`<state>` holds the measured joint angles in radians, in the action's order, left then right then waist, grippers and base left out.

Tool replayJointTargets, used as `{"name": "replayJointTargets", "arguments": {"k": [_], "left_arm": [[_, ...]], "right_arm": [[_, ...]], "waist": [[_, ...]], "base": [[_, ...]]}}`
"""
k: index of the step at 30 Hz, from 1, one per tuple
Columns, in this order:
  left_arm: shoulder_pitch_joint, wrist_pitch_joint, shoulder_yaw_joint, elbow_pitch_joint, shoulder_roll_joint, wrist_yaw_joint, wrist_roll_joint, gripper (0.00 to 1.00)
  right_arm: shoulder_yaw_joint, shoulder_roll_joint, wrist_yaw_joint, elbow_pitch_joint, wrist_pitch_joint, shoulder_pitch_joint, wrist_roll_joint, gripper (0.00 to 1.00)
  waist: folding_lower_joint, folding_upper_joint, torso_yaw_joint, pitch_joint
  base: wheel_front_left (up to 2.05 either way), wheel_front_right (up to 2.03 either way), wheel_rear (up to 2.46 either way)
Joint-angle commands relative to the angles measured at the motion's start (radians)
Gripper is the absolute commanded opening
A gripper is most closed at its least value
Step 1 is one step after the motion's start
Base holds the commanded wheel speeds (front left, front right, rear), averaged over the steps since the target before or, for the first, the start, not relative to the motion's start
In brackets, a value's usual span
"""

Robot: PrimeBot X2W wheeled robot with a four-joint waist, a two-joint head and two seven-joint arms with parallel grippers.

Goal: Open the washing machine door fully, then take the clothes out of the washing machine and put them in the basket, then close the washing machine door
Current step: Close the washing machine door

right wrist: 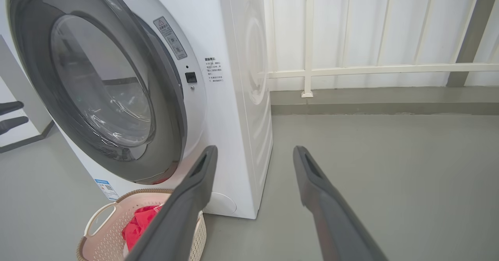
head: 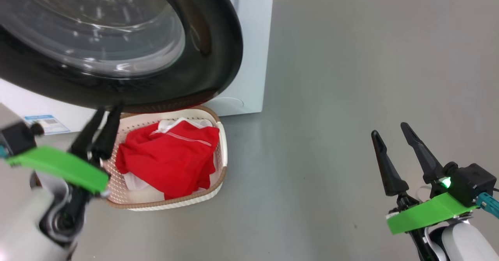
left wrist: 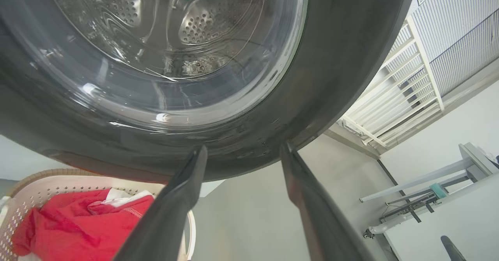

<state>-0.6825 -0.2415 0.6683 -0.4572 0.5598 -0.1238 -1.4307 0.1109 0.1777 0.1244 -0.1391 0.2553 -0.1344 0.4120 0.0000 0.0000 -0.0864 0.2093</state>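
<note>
Door: the washing machine door point(head: 212, 58) is facing out from the washing machine point(head: 253, 38), its glass bowl pointing into the steel drum; whether it is latched cannot be told.
Basket: the basket point(head: 223, 148) is sitting mouth up on the floor point(head: 351, 97), just in front of the machine and partly under the door's lower rim.
Clothes: the clothes point(head: 171, 157) are lying bunched inside the basket, with white edges showing.
Left jaws: the left gripper point(left wrist: 243, 150) is holding its jaws spread and empty, tips pointing up at the door's black rim.
Right jaws: the right gripper point(head: 390, 129) is hanging well apart over bare floor, jaws spread and empty.
Writing: a blue label sticker point(head: 46, 123), a warning sticker point(right wrist: 170, 38) and a block of small print point(right wrist: 213, 70) are showing on the machine's front, all too small to read.
</note>
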Motion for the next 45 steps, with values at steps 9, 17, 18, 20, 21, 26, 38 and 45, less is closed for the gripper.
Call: {"name": "replayJointTargets", "arguments": {"k": [9, 17, 18, 20, 21, 26, 38, 45], "left_arm": [[0.22, -0.02, -0.247, 0.055, -0.002, -0.007, 0.175, 1.0], [0.438, -0.02, -0.465, 0.127, -0.107, -0.007, 0.364, 1.0], [0.461, -0.02, -0.485, 0.137, -0.12, -0.007, 0.387, 1.0], [0.501, -0.02, -0.536, 0.154, -0.149, -0.007, 0.429, 1.0], [0.52, -0.02, -0.558, 0.164, -0.164, -0.007, 0.449, 1.0], [0.601, -0.02, -0.646, 0.204, -0.223, -0.007, 0.609, 1.0], [0.687, -0.02, -0.789, 0.259, -0.365, -0.007, 0.976, 1.0], [0.704, -0.02, -0.852, 0.302, -0.423, -0.007, 1.135, 1.0]], "right_arm": [[0.0, 0.015, 0.006, 0.026, 0.006, 0.043, -0.006, 1.0], [-0.028, 0.012, 0.006, 0.032, 0.006, 0.087, -0.005, 1.0], [-0.031, 0.012, 0.006, 0.032, 0.006, 0.092, -0.005, 1.0], [-0.036, 0.012, 0.006, 0.032, 0.006, 0.102, -0.004, 1.0], [-0.039, 0.011, 0.006, 0.032, 0.006, 0.107, -0.004, 1.0], [-0.057, 0.005, 0.006, 0.034, 0.006, 0.12, -0.007, 1.0], [-0.069, 0.004, 0.006, 0.032, 0.006, 0.134, -0.007, 1.0], [-0.075, 0.003, 0.006, 0.036, 0.006, 0.141, -0.01, 1.0]], "waist": [[0.0, 0.0, 0.018, -0.05], [0.0, 0.0, 0.001, -0.081], [0.0, 0.0, -0.001, -0.084], [0.0, 0.0, -0.006, -0.089], [0.0, 0.0, -0.008, -0.091], [0.0, 0.0, -0.017, -0.101], [0.0, 0.0, -0.027, -0.12], [0.0, 0.0, -0.031, -0.118]], "base": [[0.0, 0.0, 0.0], [0.0, 0.0, 0.0], [0.0, 0.0, 0.0], [0.0, 0.0, 0.0], [0.0, 0.0, 0.0], [0.0, 0.0, 0.0], [0.0, 0.0, 0.0], [0.0, 0.0, 0.0]]}}
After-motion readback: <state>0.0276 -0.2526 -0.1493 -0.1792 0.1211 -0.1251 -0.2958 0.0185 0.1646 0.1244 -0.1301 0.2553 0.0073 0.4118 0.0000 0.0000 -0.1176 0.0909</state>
